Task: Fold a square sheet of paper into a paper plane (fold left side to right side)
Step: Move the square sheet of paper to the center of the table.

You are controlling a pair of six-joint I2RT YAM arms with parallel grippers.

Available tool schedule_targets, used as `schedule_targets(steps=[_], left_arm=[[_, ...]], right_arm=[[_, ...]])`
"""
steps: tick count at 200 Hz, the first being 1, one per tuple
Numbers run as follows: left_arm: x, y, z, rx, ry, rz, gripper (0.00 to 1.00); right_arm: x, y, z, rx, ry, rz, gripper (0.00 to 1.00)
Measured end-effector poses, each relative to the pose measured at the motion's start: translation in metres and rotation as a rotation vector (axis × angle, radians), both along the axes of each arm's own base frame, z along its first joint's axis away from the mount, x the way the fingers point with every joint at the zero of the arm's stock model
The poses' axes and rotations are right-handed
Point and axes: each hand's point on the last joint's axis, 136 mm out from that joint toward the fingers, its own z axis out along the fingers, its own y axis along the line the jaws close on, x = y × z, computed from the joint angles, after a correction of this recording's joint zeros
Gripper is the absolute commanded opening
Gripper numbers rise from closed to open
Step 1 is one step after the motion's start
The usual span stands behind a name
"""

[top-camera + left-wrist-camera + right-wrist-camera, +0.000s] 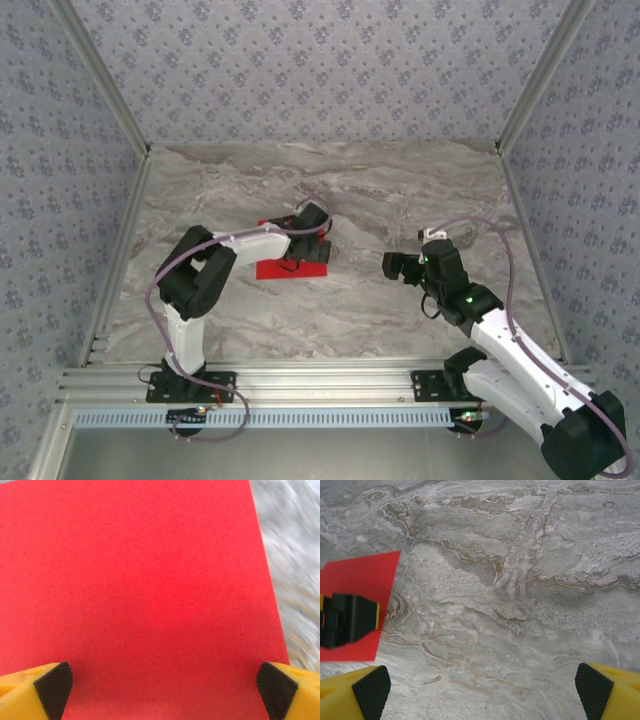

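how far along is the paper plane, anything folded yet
Done: no fold shows. The square sheet of paper lies flat and uncreased on the table.
In hand: the left gripper is open over the sheet, holding nothing; the right gripper is open over marble beside it.
Left: every fold, starting left side to right.

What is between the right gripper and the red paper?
Just bare marbled table lies between the right gripper and the red paper, as the top and right wrist views show.
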Motion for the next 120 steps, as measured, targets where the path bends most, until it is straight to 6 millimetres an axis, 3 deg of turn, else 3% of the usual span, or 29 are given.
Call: schedule_targets(steps=[25, 47, 87, 103, 120], left_arm=[[-0.038, -0.009, 0.001, 0.015, 0.042, -0.049, 0.98], [-0.057, 0.001, 0.006, 0.024, 0.077, -0.051, 0.98], [-0.062, 0.011, 0.052, -0.087, 0.031, -0.031, 0.98], [-0.062, 0.015, 0.072, -0.197, 0.018, -0.014, 0.98], [-0.059, 0.031, 0.076, -0.309, 0.034, 0.035, 0.98]], right_arm=[[0.000, 0.000, -0.002, -0.002, 0.005, 0.000, 1.00], [0.001, 0.002, -0.010, -0.012, 0.037, 0.008, 1.00], [0.009, 0.018, -0.030, -0.025, 0.143, 0.041, 1.00], [0.018, 0.033, -0.034, -0.028, 0.192, 0.069, 1.00], [0.033, 0.055, -0.038, -0.041, 0.237, 0.100, 1.00]])
